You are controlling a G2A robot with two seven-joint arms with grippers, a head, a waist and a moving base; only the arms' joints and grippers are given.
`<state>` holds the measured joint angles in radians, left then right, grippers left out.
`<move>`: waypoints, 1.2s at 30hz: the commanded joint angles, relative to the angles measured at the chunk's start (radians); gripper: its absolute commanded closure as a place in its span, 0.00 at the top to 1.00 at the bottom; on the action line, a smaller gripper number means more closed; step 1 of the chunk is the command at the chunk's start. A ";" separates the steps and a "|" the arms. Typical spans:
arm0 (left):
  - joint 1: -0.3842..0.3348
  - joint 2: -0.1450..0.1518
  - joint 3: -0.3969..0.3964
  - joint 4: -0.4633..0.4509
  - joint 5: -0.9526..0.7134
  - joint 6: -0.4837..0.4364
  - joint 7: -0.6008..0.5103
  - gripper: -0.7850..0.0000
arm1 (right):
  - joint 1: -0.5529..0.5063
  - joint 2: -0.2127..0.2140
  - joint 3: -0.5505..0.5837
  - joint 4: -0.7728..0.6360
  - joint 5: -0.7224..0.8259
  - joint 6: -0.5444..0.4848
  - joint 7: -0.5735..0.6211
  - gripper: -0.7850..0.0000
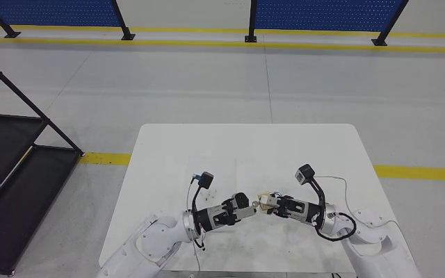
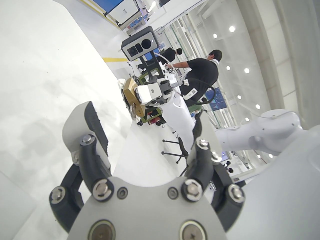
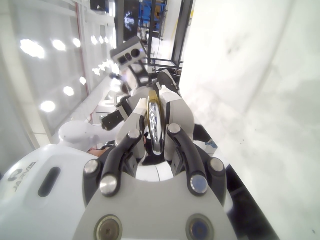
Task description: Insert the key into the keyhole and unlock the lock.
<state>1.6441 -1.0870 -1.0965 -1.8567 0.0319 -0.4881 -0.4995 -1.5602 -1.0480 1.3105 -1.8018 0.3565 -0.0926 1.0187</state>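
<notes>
Farthest left, a black metal-frame rack stands on the floor off the left side of the flat white bench. Over the bench's near strip, just left of its middle, the left claw hangs released: its two black-padded fingers are spread wide with nothing between them, pointing along the bench toward the other arm. At the middle of that near strip, held up above the bench top, is the small brass-coloured padlock, near the left claw's tips but apart from them. Just right of the bench's middle, the right claw is clenched on the padlock, one white finger pressed to each flat side, with a shiny silver part of the padlock lying between the fingers on the wrist's side. Off the bench's right side a yellow stripe runs along the pale floor.
</notes>
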 commanded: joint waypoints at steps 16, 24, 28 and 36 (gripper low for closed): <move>-0.013 -0.001 0.013 0.019 -0.037 -0.002 -0.010 0.37 | -0.007 0.008 0.006 -0.013 0.010 -0.010 -0.005 0.00; -0.020 -0.002 0.020 0.024 -0.046 -0.003 -0.011 0.29 | -0.005 0.010 0.003 -0.017 0.011 -0.010 -0.006 0.00; -0.027 -0.003 0.026 0.027 -0.049 0.000 -0.013 0.29 | -0.006 0.012 0.002 -0.023 0.011 -0.010 -0.006 0.00; -0.036 -0.004 0.032 0.032 -0.053 0.004 -0.015 0.22 | -0.007 0.015 0.001 -0.030 0.014 -0.010 -0.006 0.00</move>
<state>1.6088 -1.0906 -1.0654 -1.8255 -0.0201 -0.4854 -0.5141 -1.5672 -1.0333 1.3114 -1.8319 0.3710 -0.1030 1.0124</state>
